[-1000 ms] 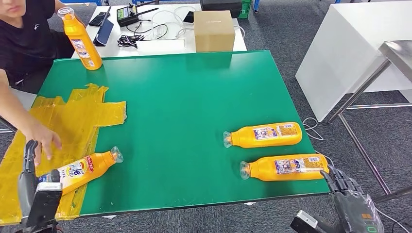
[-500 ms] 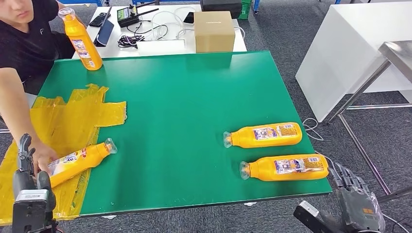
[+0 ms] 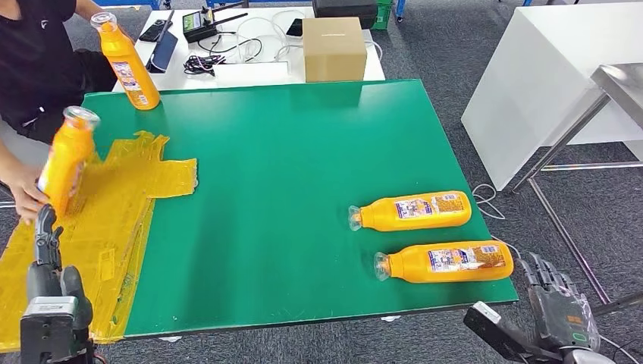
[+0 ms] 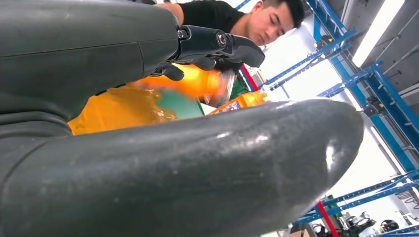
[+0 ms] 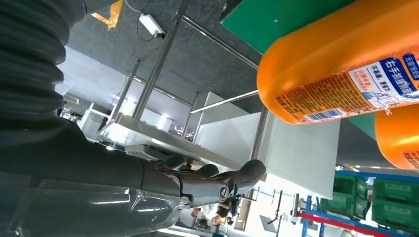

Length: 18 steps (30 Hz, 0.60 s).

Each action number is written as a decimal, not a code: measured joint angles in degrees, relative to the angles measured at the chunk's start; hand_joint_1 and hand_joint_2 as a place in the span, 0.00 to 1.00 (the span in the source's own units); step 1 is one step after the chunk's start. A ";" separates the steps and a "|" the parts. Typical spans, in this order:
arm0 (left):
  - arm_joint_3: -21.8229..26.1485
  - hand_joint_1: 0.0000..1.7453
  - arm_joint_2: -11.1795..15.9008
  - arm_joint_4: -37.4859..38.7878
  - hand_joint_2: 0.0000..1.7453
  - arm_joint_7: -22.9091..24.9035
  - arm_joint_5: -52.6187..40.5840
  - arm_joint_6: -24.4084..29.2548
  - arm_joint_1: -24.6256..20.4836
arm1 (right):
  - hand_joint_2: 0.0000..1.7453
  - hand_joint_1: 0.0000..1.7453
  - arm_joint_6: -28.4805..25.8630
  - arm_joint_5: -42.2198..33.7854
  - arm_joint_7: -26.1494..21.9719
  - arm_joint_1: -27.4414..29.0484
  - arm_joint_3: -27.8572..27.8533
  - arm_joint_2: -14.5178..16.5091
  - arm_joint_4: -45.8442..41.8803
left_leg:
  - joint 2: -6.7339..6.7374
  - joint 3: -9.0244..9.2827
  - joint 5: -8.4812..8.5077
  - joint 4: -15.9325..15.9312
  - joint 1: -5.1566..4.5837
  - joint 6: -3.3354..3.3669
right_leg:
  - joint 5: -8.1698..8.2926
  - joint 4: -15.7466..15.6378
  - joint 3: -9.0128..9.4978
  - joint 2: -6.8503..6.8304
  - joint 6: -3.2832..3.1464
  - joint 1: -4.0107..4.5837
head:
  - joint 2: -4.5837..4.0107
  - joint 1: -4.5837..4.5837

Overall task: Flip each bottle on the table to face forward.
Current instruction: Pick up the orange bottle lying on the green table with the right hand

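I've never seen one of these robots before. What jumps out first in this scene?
The big green table with bright orange bottles: two lying bottles side by side near its right front corner, a standing bottle at the far left corner. At the left edge, a person's hand lifts another bottle over crumpled yellow sheeting.

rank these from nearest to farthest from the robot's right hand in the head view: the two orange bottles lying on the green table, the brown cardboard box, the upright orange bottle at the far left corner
From the right hand:
1. Near lying orange bottle, by the table's front right edge.
2. Second lying orange bottle, just behind it.
3. Brown cardboard box, past the green table's far edge.
4. Upright orange bottle, far left corner.
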 joint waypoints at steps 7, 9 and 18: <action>-0.68 0.00 0.05 0.00 0.00 0.43 0.58 -0.85 -0.28 | 1.00 0.00 -0.08 0.80 -0.11 -3.60 0.99 0.11 2.83 | 0.00 -0.02 0.00 0.00 0.00 0.00 | 0.00 0.00 0.05 0.01 0.00 0.00 | 0.00 0.01; -0.85 0.00 0.06 0.01 0.00 0.53 0.70 -1.05 -0.51 | 1.00 0.00 -0.14 0.80 -0.13 -5.11 1.69 0.06 3.75 | 0.00 -0.02 0.01 0.00 0.00 0.00 | 0.01 0.00 0.06 0.02 0.00 0.00 | 0.00 0.01; -1.46 0.00 0.07 0.02 0.00 1.08 1.03 -1.64 -1.07 | 1.00 0.00 -1.06 0.69 -0.04 -11.12 7.09 -0.75 7.33 | 0.00 -0.03 0.02 0.00 0.00 0.00 | 0.01 0.01 0.06 0.01 0.00 0.00 | 0.00 0.00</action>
